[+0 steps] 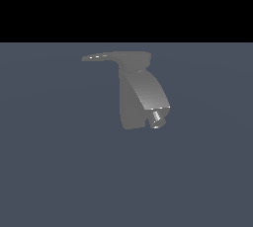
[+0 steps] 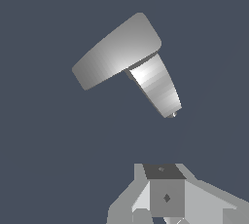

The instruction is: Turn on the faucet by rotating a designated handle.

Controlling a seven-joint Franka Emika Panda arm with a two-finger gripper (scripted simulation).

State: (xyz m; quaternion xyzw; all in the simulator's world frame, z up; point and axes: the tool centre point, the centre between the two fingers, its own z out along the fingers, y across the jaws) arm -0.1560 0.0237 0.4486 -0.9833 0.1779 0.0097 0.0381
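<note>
The faucet point(image 1: 141, 97) is a matte grey, curved blocky body standing on the dark floor, with a short shiny nozzle point(image 1: 157, 119) at its lower end. Its handle point(image 1: 101, 56), a thin flat lever with a rounded tip, sticks out from the cap toward the exterior view's left. In the wrist view the handle point(image 2: 116, 52) shows as a broad grey slab, and the faucet body point(image 2: 156, 86) tapers away from it. My gripper point(image 2: 165, 196) shows only in the wrist view, as white and grey blocks well apart from the faucet. Nothing is held in it.
A plain dark blue-grey floor point(image 1: 59, 171) surrounds the faucet on all sides. A black band fills the top of the exterior view.
</note>
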